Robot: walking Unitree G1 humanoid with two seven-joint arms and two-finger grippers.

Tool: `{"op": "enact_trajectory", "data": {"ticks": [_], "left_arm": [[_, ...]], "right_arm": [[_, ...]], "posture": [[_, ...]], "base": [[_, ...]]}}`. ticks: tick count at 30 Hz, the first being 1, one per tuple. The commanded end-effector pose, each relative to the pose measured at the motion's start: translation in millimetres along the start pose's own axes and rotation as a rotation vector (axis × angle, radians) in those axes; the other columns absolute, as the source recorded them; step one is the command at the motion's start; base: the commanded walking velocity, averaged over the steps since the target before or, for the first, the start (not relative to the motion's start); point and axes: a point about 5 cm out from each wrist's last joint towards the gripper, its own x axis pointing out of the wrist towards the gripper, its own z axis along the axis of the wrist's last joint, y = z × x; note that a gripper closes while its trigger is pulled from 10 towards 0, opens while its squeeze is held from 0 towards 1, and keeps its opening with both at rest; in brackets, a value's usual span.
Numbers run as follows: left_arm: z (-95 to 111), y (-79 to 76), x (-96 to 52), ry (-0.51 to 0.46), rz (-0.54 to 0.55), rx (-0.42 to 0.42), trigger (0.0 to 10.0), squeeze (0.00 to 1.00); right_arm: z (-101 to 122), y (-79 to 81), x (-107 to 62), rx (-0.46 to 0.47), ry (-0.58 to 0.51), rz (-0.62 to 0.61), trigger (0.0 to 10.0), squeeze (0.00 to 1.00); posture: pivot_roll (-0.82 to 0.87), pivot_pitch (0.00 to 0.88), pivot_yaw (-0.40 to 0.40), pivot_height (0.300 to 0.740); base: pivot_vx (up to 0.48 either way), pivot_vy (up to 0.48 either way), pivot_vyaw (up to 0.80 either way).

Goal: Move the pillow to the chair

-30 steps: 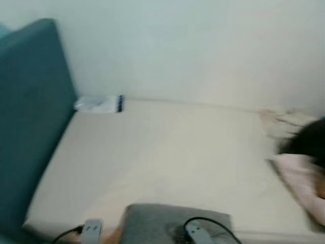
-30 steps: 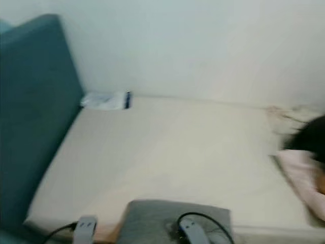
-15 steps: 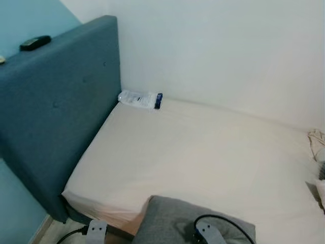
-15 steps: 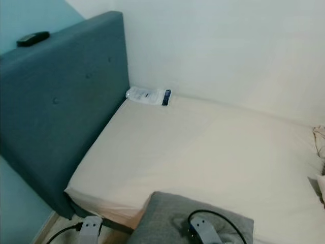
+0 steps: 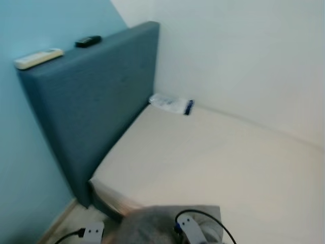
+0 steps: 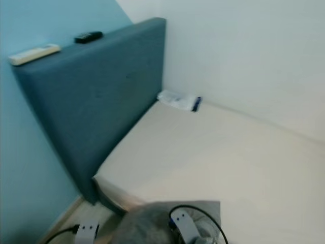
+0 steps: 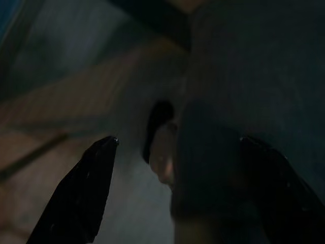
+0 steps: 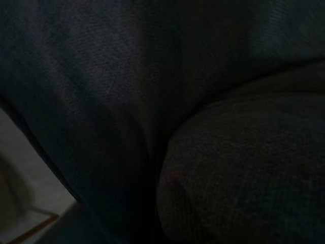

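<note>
A grey pillow [image 5: 152,226] sits at the very bottom of the head views, over the near corner of the bed. My right arm's wrist [image 5: 187,227] with its black cable rests on top of it, and the right wrist view looks straight into dark grey pillow fabric [image 8: 152,101]. My left arm's wrist [image 5: 92,233] is low beside the pillow's left edge. In the left wrist view my left gripper [image 7: 177,140] is open, its black fingers [image 7: 81,188] wide apart, with a bulge of the pillow [image 7: 213,162] between them.
A cream mattress [image 5: 218,157] fills the middle, with a teal headboard [image 5: 96,112] on its left. A white remote [image 5: 38,57] and a black remote [image 5: 88,40] lie on the headboard's top. A plastic packet [image 5: 171,103] lies in the far corner. A strip of floor [image 5: 66,223] shows beside the bed.
The camera has swung left: headboard and blue wall now fill the left side, and the person at the right edge has left view. The pillow stays under my right arm.
</note>
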Motion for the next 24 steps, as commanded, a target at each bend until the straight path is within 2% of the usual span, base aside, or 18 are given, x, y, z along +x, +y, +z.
{"op": "enact_trajectory", "data": {"ticks": [1,24], "left_arm": [[-5.5,-4.7,-0.6,0.026,-0.017,0.004,10.0,0.0],[-8.5,-5.4,-1.7,0.021,-0.01,-0.013,10.0,0.0]], "right_arm": [[-3.0,9.6,2.7,-0.018,0.016,0.062,10.0,0.0],[-7.3,9.1,2.4,-0.005,0.018,0.063,10.0,0.0]], "posture": [[0.08,0.039,-0.122,0.74],[0.07,0.055,-0.123,0.74]], "base": [[0.0,0.0,0.77],[0.0,0.0,0.77]]}}
